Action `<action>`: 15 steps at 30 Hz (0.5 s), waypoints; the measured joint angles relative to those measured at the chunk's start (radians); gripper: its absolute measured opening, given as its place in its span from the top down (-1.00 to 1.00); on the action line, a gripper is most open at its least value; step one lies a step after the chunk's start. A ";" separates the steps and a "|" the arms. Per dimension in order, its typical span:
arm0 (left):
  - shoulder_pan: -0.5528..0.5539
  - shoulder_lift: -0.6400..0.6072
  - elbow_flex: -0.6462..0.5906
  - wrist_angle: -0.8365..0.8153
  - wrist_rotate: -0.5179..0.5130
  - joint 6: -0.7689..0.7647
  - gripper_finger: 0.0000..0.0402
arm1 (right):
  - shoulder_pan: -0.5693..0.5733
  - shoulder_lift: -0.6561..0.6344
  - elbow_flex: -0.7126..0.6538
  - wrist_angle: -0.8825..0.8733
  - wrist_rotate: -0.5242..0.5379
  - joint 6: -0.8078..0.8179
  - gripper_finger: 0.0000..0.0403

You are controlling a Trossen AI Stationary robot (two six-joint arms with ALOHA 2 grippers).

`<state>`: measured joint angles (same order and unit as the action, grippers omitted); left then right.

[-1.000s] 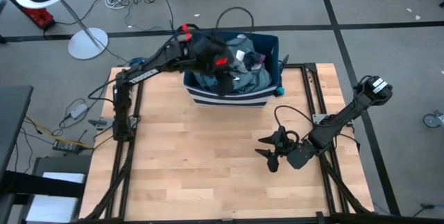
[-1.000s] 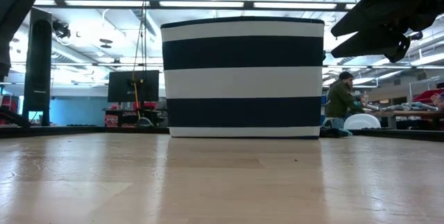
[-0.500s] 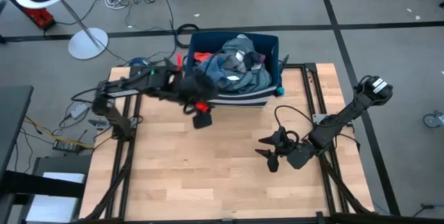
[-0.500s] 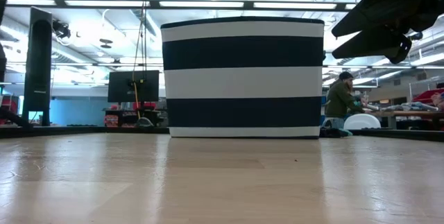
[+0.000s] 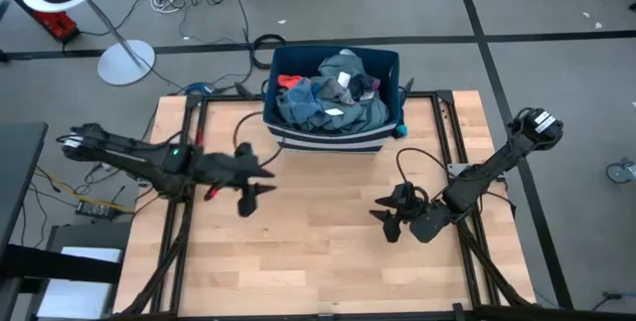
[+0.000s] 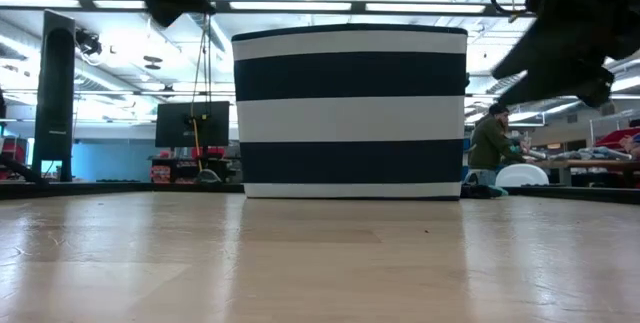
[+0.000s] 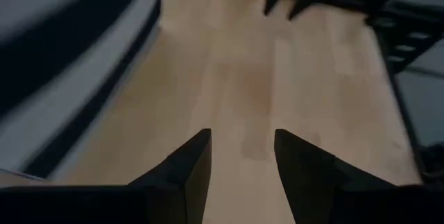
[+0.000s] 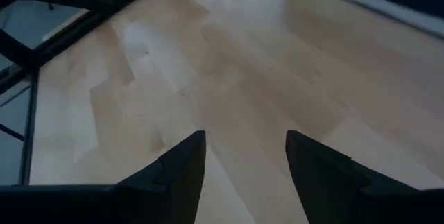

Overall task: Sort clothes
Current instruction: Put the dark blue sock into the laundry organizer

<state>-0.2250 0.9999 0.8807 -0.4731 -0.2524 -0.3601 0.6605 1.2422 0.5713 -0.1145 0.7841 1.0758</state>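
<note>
The clothes (image 5: 333, 97), a heap of teal-grey, blue, red and dark pieces, lie inside the navy bin with white stripes (image 5: 328, 143) at the table's far middle. In the low view only the bin's striped wall (image 6: 350, 111) shows. My left gripper (image 5: 260, 184) hangs open over bare wood, left of and nearer than the bin; its wrist view shows nothing between the fingers of the gripper (image 7: 241, 135). My right gripper (image 5: 386, 217) stands open above the table's right half, and in its wrist view the gripper (image 8: 245, 137) is empty too.
Bare wooden table lies in front of the bin and between the two grippers. Black frame rails (image 5: 452, 132) run along the table's left and right sides. A small teal thing (image 5: 401, 130) sits by the bin's right corner. A person (image 6: 490, 143) sits far behind the table.
My left gripper has swung from above the bin toward the table's near left and gone down, ending open and empty over bare wood. The clothes in the bin lie as before. My right gripper has stayed in place and rolled a little.
</note>
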 joint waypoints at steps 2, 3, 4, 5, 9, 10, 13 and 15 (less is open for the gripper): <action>-0.027 -0.076 -0.112 0.081 0.001 -0.022 0.19 | 0.000 -0.020 0.000 -0.070 -0.028 0.055 0.03; -0.037 -0.109 -0.160 0.120 0.001 -0.036 0.19 | 0.000 -0.035 0.000 -0.113 -0.049 0.088 0.05; -0.045 -0.142 -0.206 0.155 0.000 -0.046 0.19 | 0.000 -0.051 0.000 -0.156 -0.069 0.123 0.06; -0.051 -0.173 -0.249 0.178 0.000 -0.060 0.19 | 0.000 -0.070 0.000 -0.203 -0.083 0.161 0.07; -0.058 -0.250 -0.377 0.249 -0.004 -0.088 0.19 | -0.001 -0.158 0.000 -0.424 -0.116 0.288 0.12; -0.058 -0.261 -0.399 0.257 -0.007 -0.090 0.19 | -0.004 -0.182 0.000 -0.485 -0.119 0.316 0.12; -0.058 -0.278 -0.451 0.291 -0.018 -0.090 0.19 | -0.045 -0.247 0.000 -0.665 -0.119 0.391 0.14; -0.058 -0.277 -0.469 0.308 -0.032 -0.091 0.19 | -0.091 -0.283 0.000 -0.794 -0.115 0.432 0.15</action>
<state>-0.2829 0.7227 0.4116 -0.1652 -0.2845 -0.4508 0.5700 0.9590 0.5713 -0.9086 0.6688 1.5074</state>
